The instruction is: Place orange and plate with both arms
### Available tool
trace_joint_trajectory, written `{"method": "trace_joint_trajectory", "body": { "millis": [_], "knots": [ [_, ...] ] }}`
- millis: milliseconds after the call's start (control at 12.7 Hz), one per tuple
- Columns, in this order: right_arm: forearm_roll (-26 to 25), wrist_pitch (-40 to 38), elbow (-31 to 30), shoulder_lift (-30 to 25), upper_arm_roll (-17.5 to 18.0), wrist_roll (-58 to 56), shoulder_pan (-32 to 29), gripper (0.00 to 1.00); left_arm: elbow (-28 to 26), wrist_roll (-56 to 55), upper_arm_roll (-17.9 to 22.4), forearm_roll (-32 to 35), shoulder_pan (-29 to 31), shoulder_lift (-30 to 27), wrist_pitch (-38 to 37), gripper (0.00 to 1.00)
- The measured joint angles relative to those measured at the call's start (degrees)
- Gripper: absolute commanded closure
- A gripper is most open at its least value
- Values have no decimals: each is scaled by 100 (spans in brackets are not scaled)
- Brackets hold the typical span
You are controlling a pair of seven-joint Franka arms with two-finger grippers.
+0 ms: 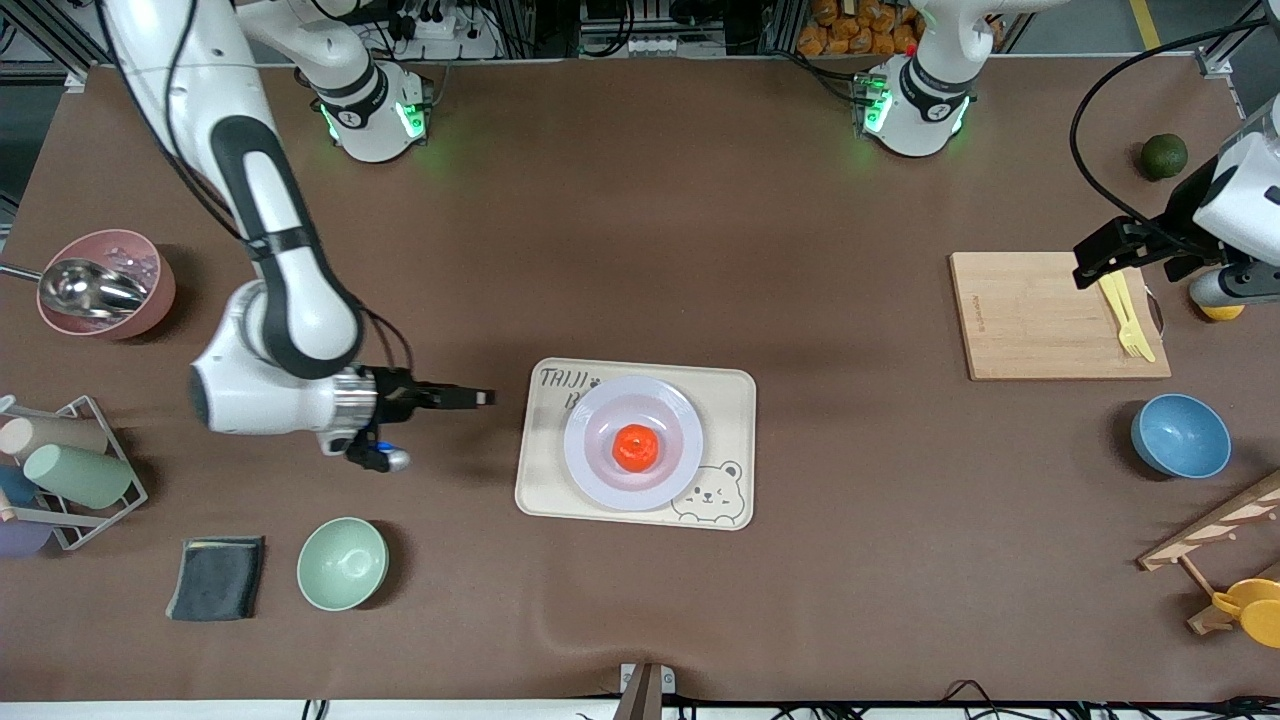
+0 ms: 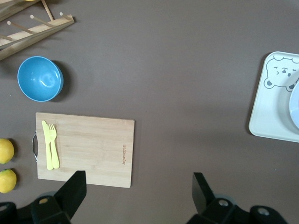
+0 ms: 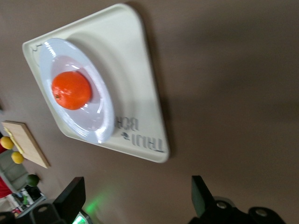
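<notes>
One orange (image 1: 636, 447) sits in the plate (image 1: 592, 470) on the bear tray (image 1: 540, 490). Right gripper (image 1: 484, 398) hangs beside the tray, fingers apart; left gripper (image 2: 139, 184), fingers spread, is over the cutting board (image 1: 1040, 315).

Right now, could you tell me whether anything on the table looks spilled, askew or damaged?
Nothing stands out. The orange sits centred on the plate, which lies flat on the bear tray. The right gripper, open, is beside the tray; the left gripper, open, is over the cutting board.
</notes>
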Motion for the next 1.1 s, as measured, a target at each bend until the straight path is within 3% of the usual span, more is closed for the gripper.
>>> {"method": "trace_joint_trajectory", "body": {
  "millis": [236, 471, 785, 1099],
  "knots": [
    [-876, -879, 249, -235, -474, 2, -160, 0, 30, 0, 0, 0, 1, -2, 0, 0],
    [-1905, -1238, 559, -278, -487, 4, -542, 0, 38, 0, 4, 0, 2, -2, 0, 0],
    [-3314, -1425, 730, -853, 101, -406, -1402, 0, 106, 0, 7, 0, 3, -5, 0, 0],
    [-3782, -2084, 770, -1753, 617, -499, -2026, 0, 114, 0, 10, 0, 3, -27, -2, 0]
  ]
}}
